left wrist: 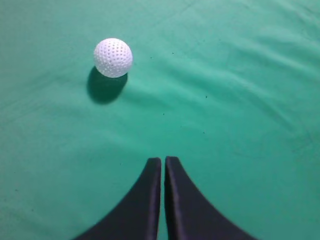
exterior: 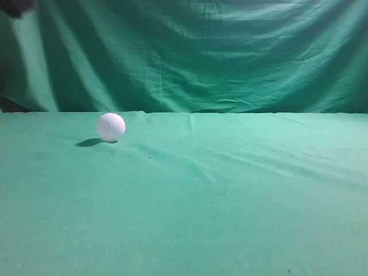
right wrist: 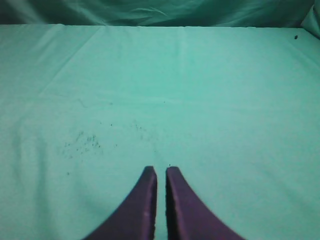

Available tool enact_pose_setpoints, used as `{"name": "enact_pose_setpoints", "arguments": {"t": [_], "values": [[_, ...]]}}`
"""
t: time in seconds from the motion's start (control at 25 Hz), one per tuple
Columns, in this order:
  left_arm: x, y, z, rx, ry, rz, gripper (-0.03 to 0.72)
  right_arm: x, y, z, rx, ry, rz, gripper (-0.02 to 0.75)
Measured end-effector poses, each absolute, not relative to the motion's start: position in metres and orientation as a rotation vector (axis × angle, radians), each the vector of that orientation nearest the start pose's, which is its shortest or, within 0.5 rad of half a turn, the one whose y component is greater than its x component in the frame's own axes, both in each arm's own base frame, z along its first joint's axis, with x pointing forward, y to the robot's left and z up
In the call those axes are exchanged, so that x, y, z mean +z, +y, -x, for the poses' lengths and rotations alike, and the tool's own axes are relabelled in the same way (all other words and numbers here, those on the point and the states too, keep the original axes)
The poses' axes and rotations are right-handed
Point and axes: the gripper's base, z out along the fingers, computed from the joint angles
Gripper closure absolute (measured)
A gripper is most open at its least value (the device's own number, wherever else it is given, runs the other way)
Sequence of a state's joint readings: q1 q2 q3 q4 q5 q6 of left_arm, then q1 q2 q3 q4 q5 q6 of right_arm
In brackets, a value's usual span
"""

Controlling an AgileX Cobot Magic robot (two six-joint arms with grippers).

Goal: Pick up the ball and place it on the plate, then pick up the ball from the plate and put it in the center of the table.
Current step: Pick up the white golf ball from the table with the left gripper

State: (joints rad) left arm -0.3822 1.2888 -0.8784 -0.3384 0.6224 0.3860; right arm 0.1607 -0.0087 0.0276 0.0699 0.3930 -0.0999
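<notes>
On the left half of the worktop [exterior: 241, 195], toward the back edge, sits the ball [exterior: 111, 126], free on the green cloth with its shadow thrown to its left. Nothing touches it.

Left tool [left wrist: 163, 162]: fingers pressed together, only a hairline slit between them, holding nothing. It hangs above the cloth; in the left wrist view the ball [left wrist: 113, 57] lies ahead of the tips and off to the left, well apart from them. Right tool [right wrist: 160, 171]: likewise closed to a thin slit, empty, over bare cloth.

Judgement: the step in hand looks like a first pick-up, and the left arm is the nearer one. To do it well:
- spread the fingers wider than the ball before descending, not during;
- shift left and forward until the ball sits on the centre line between the fingers;
- come down straight, since a dimpled round ball will likely roll if one finger nudges it first;
- close at the ball's widest girth, gently.

Not visible or unclear:
- no plate appears in any of the three views, so the drop point cannot be fixed from here;
- a dark shape [exterior: 16, 7] in the top-left corner of the exterior view is cut off, possibly part of an arm, cannot tell;
- faint dark specks [right wrist: 82, 142] on the cloth in the right wrist view, nature unknown;
- neither arm's body shows.
</notes>
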Motion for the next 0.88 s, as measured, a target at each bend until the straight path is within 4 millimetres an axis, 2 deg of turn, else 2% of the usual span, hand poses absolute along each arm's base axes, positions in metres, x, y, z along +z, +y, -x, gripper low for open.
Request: {"name": "enact_pose_setpoints", "arguments": {"t": [0.08,0.32,0.52,0.64,0.72,0.84,0.88], "values": [[0.268,-0.128,-0.25,-0.326,2.443,-0.731,0.688,0.169,0.011,-0.051,0.111,1.885,0.204,0.673],[0.251,-0.16,-0.304,-0.265,2.539,-0.799,0.688,0.169,0.011,-0.051,0.111,1.885,0.204,0.673],[0.226,-0.173,-0.336,-0.205,2.589,-0.851,0.688,0.169,0.011,-0.051,0.111,1.885,0.204,0.673],[0.213,-0.178,-0.347,-0.203,2.612,-0.852,0.528,0.169,0.011,-0.051,0.111,1.885,0.204,0.673],[0.205,-0.18,-0.352,-0.205,2.638,-0.817,0.39,0.169,0.011,-0.051,0.111,1.885,0.204,0.673],[0.202,-0.183,-0.359,-0.206,2.657,-0.749,0.142,0.169,0.011,-0.051,0.111,1.885,0.204,0.673],[0.202,-0.184,-0.361,-0.209,2.658,-0.727,0.09,0.169,0.011,-0.051,0.111,1.885,0.204,0.673]]}}
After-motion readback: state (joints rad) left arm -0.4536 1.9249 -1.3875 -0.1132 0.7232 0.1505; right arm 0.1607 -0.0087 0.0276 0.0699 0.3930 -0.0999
